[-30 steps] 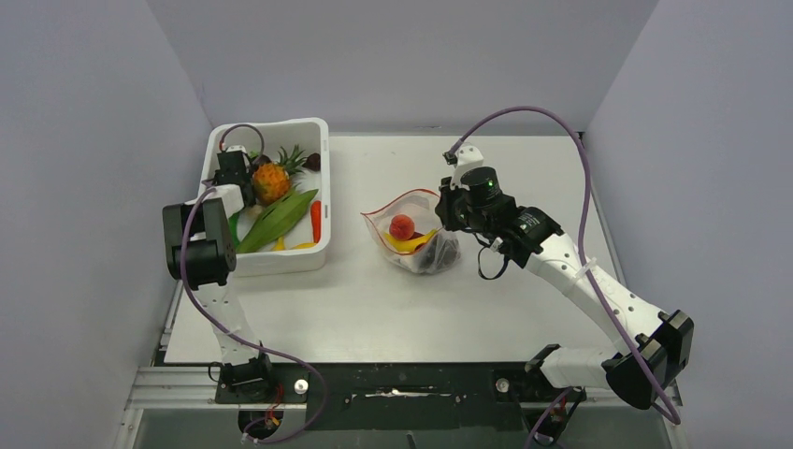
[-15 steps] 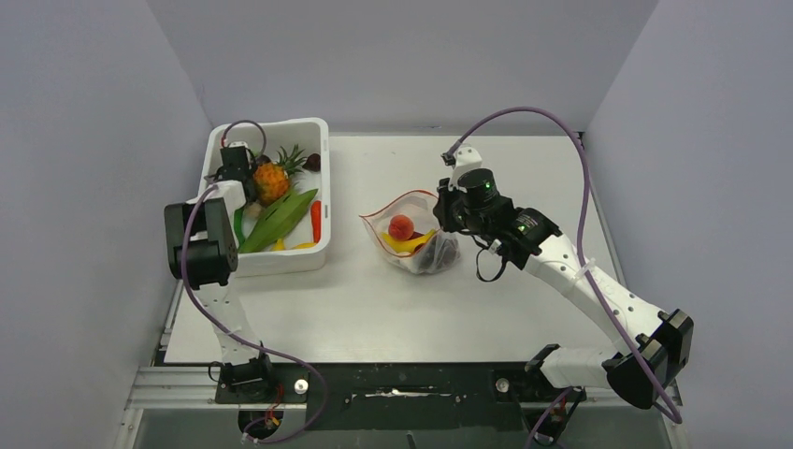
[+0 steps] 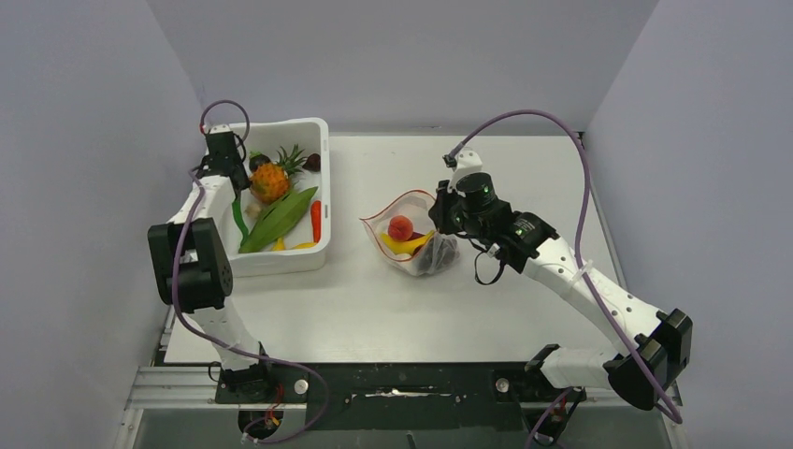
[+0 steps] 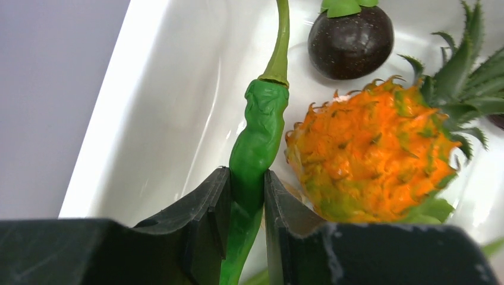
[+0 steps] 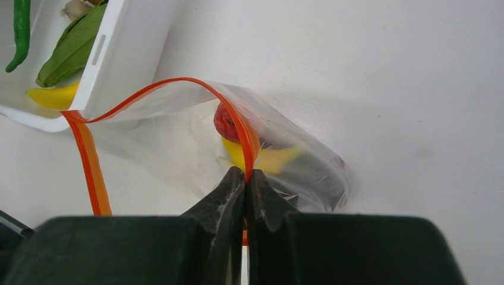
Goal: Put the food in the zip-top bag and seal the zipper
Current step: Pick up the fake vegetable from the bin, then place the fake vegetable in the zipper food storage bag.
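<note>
Since a second ago the left arm has swung outward and its wrist has drawn back toward the far left corner of the white tub. The left gripper has narrowed onto the green pepper and now pinches its body, with the stem end sticking out ahead over the tub beside the pineapple. The right gripper is clamped on the orange zipper strip, holding the clear bag open on the table, just right of the tub. A red fruit and a banana already lie inside.

The pepper looks slim and slick, so it may well swivel or slide out between the fingers during the carry. Its long stem could snag the bag's rim and fold the mouth shut. Only one side of the mouth is held, so a push from the pepper could drag the light bag or spill what is inside.
</note>
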Tool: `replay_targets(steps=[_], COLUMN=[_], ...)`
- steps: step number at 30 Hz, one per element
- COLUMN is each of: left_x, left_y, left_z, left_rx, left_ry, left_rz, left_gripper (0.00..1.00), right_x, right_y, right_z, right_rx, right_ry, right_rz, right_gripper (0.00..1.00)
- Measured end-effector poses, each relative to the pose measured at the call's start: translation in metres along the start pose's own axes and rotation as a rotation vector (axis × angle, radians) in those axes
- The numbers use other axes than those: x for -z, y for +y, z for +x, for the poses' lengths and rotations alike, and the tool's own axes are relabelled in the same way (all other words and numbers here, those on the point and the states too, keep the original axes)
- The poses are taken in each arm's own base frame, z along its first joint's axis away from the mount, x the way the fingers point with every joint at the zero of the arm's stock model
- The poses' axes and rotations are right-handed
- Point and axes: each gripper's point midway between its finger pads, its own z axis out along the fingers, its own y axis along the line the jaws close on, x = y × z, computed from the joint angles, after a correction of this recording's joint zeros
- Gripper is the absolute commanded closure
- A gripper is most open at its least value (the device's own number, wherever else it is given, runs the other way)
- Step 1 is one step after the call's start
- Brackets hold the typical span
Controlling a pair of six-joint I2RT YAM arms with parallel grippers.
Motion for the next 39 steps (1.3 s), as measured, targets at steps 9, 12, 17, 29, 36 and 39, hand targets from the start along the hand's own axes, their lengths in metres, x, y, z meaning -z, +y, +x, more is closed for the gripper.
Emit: replay_targets(steps=[9, 12, 17, 29, 36, 39], left_x=[0.061, 0.087, 0.119, 0.197, 0.268, 0.297], left_y=[0.0, 0.002, -0.002, -0.049, -0.129, -0.144], left_z=[-0.021, -0.036, -0.055, -0.075, -0.073, -0.072], left_rx=[0.128, 0.18, 0.248, 0.282, 0.142, 0.112], left_ry=[-0.069, -0.14, -0.252, -0.432, -0.509, -0.556], left_rz=[0.079, 0.109, 0.189, 0.577, 0.944, 1.072], left_gripper=[0.85, 0.85, 0.85, 0.85, 0.85, 0.85], right_x=[-0.006, -0.01, -0.011, -0.008, -0.007, -0.007], right_y=[0.005, 0.007, 0.015, 0.033, 0.03, 0.029], right_z=[-0.003, -0.004, -0.007, -0.004, 0.003, 0.003], right_rx=[-0.062, -0.089, -0.145, -0.168, -0.144, -0.146], right_ry=[-0.015, -0.019, -0.03, 0.004, 0.036, 0.037], right_rz=[-0.008, -0.01, -0.037, -0.139, -0.144, -0.144], right_gripper=[1.0, 1.0, 1.0, 1.0, 1.0, 1.0])
